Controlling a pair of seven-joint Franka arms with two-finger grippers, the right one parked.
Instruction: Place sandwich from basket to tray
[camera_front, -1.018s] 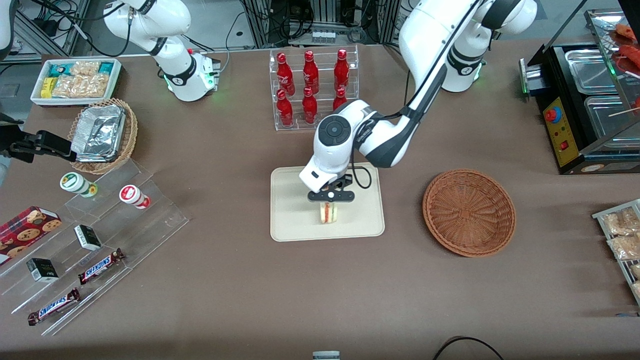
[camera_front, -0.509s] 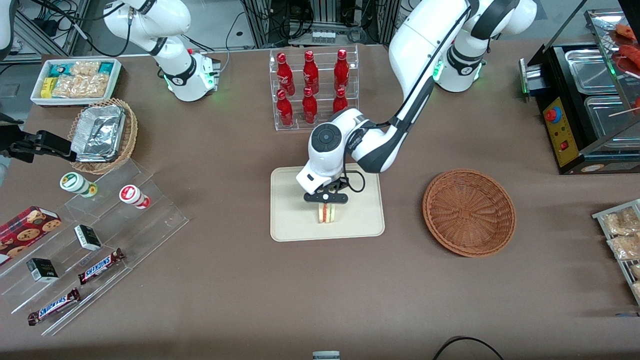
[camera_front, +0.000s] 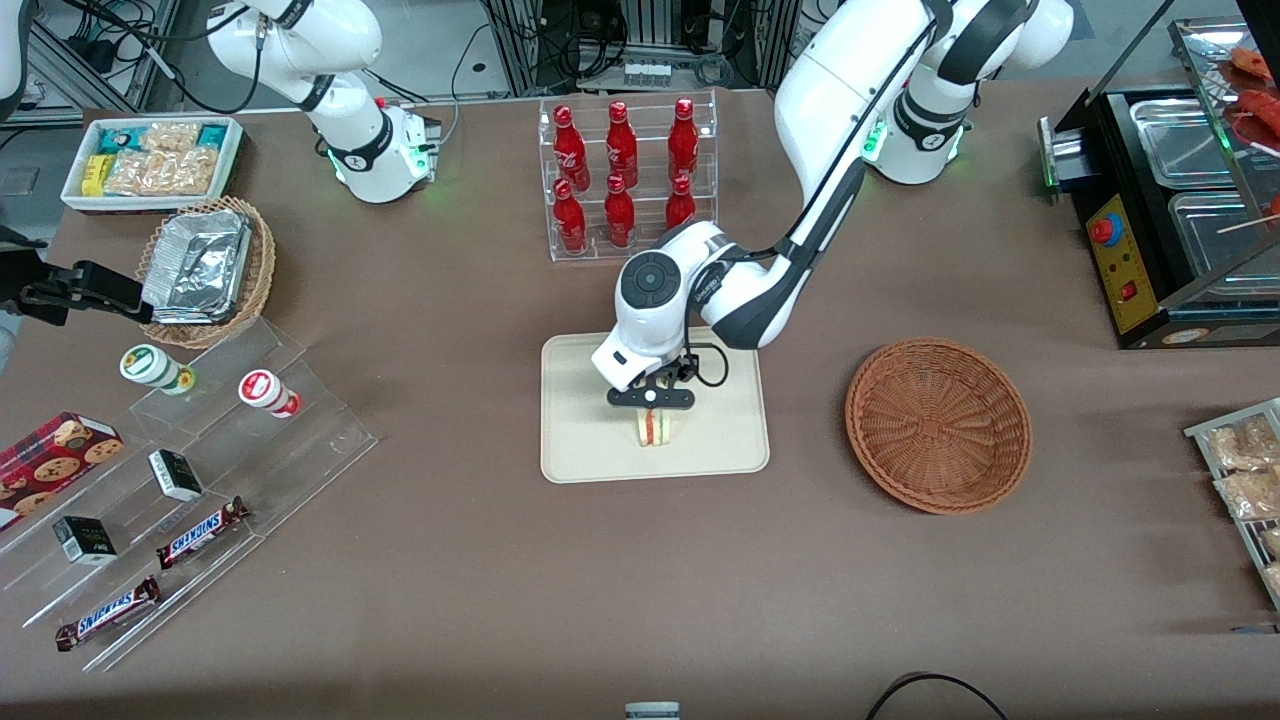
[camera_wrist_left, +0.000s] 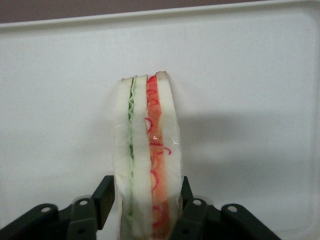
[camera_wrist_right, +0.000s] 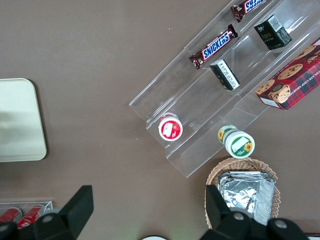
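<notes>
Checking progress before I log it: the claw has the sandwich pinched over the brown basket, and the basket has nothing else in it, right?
Not quite. The claw is letting go of the sandwich on the cream tray, as the front view shows. The brown basket sits apart, toward the working arm's end, with nothing in it.

White arm (camera_front: 850, 120); black end effector (camera_front: 652, 398)
</notes>
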